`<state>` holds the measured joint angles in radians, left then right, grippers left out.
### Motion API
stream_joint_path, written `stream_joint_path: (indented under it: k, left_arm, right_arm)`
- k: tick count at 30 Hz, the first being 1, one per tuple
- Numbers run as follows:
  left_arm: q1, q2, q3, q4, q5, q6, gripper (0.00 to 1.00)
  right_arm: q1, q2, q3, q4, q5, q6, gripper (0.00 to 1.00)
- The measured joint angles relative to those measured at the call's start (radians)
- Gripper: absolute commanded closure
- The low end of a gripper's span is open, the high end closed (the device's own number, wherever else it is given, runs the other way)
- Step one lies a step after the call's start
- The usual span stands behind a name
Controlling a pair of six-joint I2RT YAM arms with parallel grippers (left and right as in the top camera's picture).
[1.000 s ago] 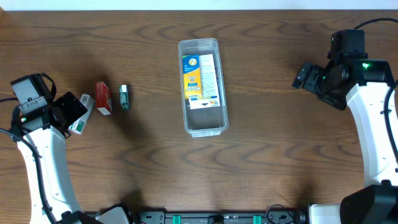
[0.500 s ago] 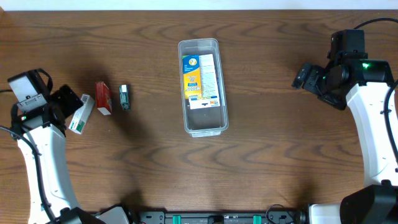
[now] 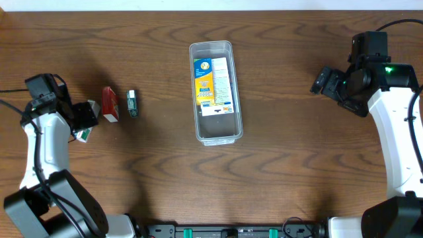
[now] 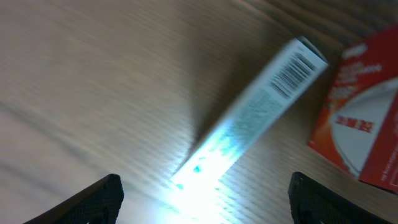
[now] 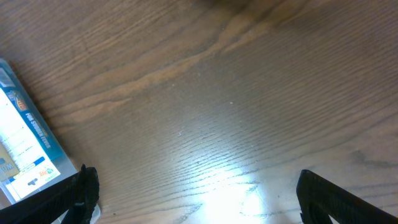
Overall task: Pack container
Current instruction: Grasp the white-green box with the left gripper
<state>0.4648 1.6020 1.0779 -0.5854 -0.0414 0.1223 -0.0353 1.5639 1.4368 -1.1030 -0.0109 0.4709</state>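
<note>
Left claw (image 3: pixel 84 118) is at the far left of the tabletop (image 3: pixel 297 178), jaws spread wide, gripping nothing. Wrist view is blurred, but a white-green carton (image 4: pixel 252 115) lies slantwise in the gap ahead of its fingertips (image 4: pixel 102 199), touching neither. From overhead both the carton's ends poke out past the claw. A red box (image 3: pixel 110 104) sits just beside the carton to the right, and a small dark green item (image 3: pixel 132 103), prob. another small pack, is near that, not touching.

Container (image 3: pixel 217 131) stands mid-tabletop, upright, well apart from both arms. Inside, two flat boxes, one yellow-blue and one white, cover most of the floor.

Right claw (image 3: pixel 324 80) is at the right side, wide open, empty, over bare wood. Its wrist view catches the container's corner at the left edge.
</note>
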Motion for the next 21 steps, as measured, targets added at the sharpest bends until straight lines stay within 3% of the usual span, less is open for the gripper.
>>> stream_joint_path:
  k: [17,21]
  left_arm:
    - [0.0,0.16,0.0,0.055,0.043,0.062,0.22]
    - [0.0,0.191,0.0,0.067,0.043,0.057,0.37]
  right_arm:
    - [0.0,0.0,0.0,0.0,0.0,0.0,0.01]
    - [0.0,0.0,0.0,0.0,0.0,0.0,0.01]
